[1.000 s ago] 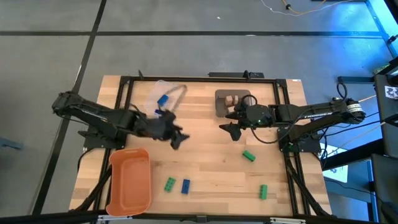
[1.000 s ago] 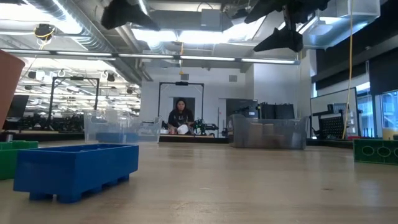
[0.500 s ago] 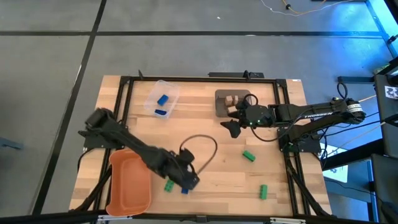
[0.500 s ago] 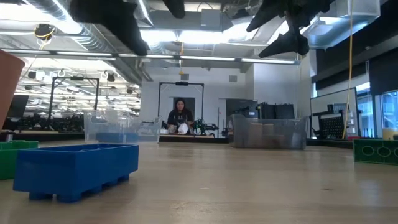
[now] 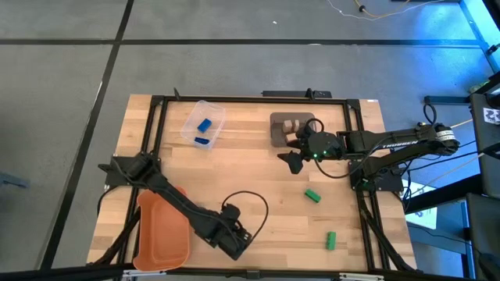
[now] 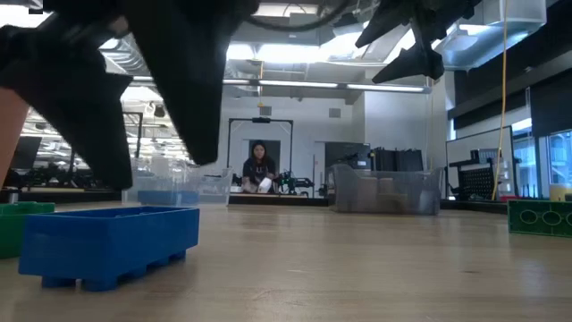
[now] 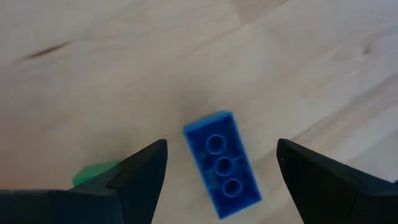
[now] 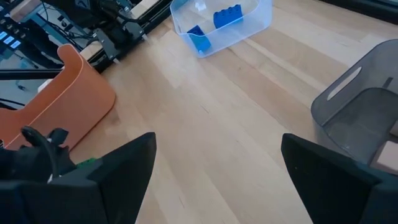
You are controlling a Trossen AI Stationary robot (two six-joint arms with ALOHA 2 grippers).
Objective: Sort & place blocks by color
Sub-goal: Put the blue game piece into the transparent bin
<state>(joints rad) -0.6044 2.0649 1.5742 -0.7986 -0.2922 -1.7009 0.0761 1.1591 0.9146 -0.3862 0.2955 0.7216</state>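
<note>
**Left end effector lowered over the blue block**

Since the earlier frame, the left arm has swung from the clear tub down to the desk's near edge and now covers the blue block [image 7: 222,163] from above. The block lies flat on the desk [image 5: 266,179], studs down, between the two spread fingers [image 7: 137,177] of the left end effector [image 5: 234,238]; the fingers are released and touch nothing. A green block [image 7: 93,175] lies just beside it, partly hidden behind one finger. In the low view the blue block [image 6: 109,243] sits in the foreground under the dark left arm.

Two more green blocks [image 5: 312,196] [image 5: 330,240] lie apart on the desk's right half. Two blue blocks [image 5: 205,124] rest inside the clear tub [image 5: 189,125] at the far left. The grey bin [image 5: 277,129] holds tan blocks [image 5: 291,125]. The orange tray [image 5: 160,230] stands at the near left corner.

The right end effector [image 5: 292,160] hovers near the grey bin, fingers released, holding nothing.
</note>
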